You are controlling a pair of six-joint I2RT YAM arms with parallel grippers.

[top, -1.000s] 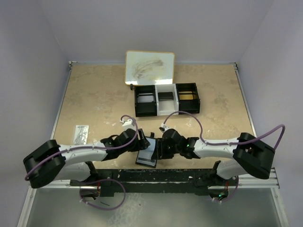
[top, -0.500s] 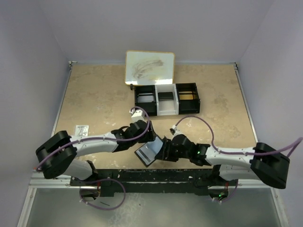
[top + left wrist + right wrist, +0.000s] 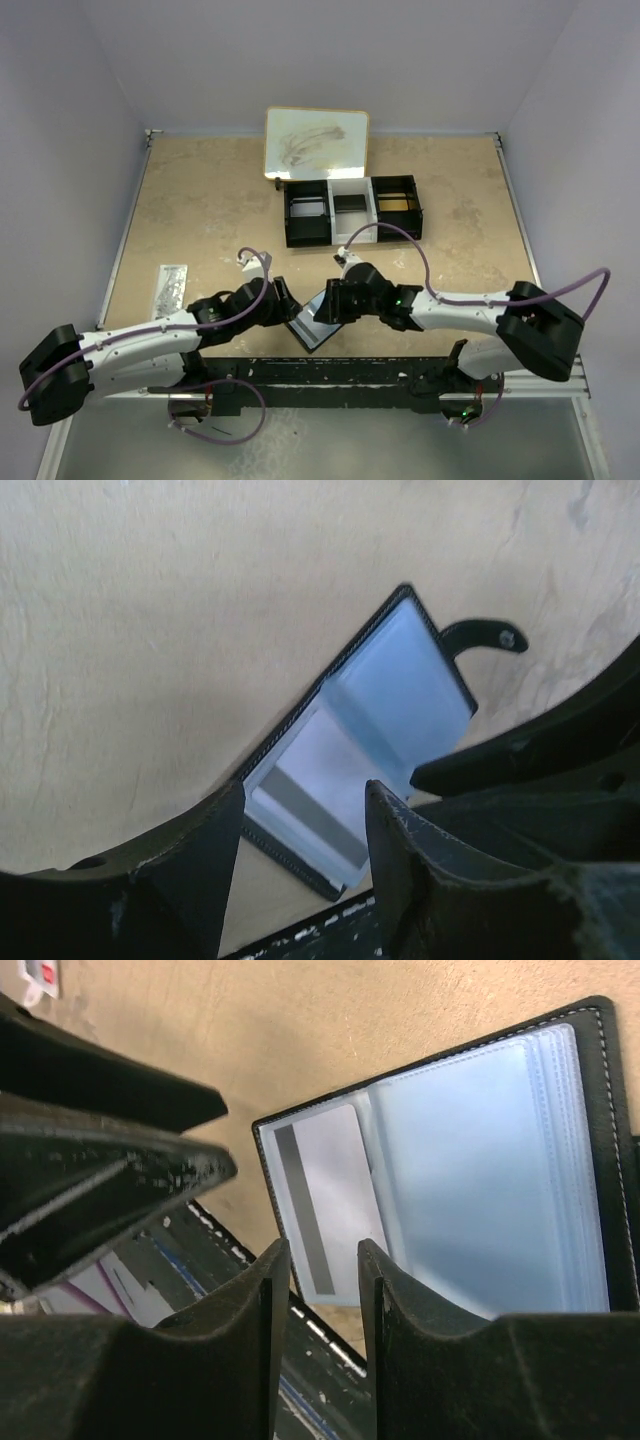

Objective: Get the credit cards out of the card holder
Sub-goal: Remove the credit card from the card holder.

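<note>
While the card holder (image 3: 318, 320) lies open at the tabletop's near edge, the left gripper (image 3: 305, 792) and right gripper (image 3: 322, 1250) hover, jaws parted, apparently empty. Next, pinch the card's (image 3: 325, 1185) exposed edge and withdraw it.

- Left arm (image 3: 150, 338) stretches low from its base at lower left, reaching inward toward the centre.
- Right arm (image 3: 465, 305) mirrors it from lower right, wrist angled inward.
- Left tool (image 3: 287, 306) has its fingers (image 3: 200, 850) parted, nothing between them.
- Right tool (image 3: 326, 303) shows a narrow gap between its fingers (image 3: 250, 1340), gripping nothing; the two tools nearly meet.
</note>
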